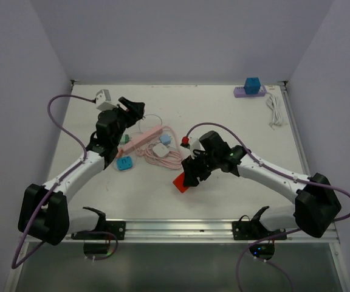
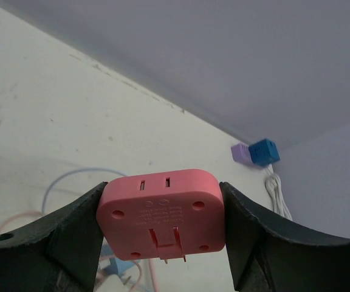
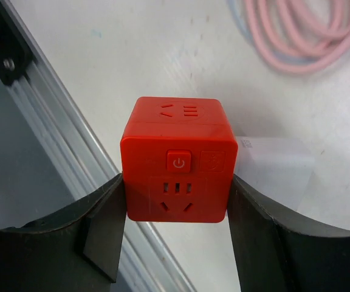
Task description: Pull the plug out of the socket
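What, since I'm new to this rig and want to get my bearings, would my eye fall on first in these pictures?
First, the bright red cube socket clamped in the right gripper, over the near half of the table. Next, the pink block squeezed in the left gripper, farther back on the left. The coiled pink cable lies mid-table between the arms.

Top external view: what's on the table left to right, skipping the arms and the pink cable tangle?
Teal adapter → white charger → red cube socket → blue cube → white coiled cable.
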Robot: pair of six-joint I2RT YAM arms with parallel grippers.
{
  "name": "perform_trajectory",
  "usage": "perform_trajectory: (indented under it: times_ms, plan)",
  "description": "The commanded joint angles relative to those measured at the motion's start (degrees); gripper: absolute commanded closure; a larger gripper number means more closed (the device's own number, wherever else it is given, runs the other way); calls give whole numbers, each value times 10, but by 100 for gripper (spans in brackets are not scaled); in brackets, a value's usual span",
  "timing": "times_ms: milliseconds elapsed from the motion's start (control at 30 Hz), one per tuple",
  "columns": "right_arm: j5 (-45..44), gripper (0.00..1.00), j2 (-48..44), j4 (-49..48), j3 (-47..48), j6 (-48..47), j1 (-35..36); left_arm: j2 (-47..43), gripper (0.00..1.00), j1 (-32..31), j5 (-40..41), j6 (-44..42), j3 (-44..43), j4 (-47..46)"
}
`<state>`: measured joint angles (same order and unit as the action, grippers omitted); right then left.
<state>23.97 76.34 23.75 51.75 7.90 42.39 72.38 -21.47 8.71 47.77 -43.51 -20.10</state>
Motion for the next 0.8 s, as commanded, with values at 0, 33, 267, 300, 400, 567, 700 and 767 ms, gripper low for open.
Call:
perform_trajectory:
  times_ms: [0,33,267,300,400,567,700,767]
  plan:
    - [37,100,-17,39,-4,-5,3,-7,47,42,30,-29,-29,-56]
    - [35,100,-19,39,-6,-5,3,-7,46,49,25,-33,-30,-55]
    - [9,100,-36,50,16,-3,3,9,35,56,-43,-50,-2,-7]
    - [4,100,-39,50,19,-3,3,11,34,56,-54,-51,8,-1]
    - [-18,100,-42,51,28,-3,3,12,32,55,-105,-58,29,21]
    - [-37,100,-37,47,41,-2,3,15,32,36,-134,-79,54,78]
    - [-45,100,-28,40,46,4,4,35,29,-19,-91,-94,60,122]
    - [-48,100,-26,36,49,8,3,60,29,-33,-89,-90,61,131]
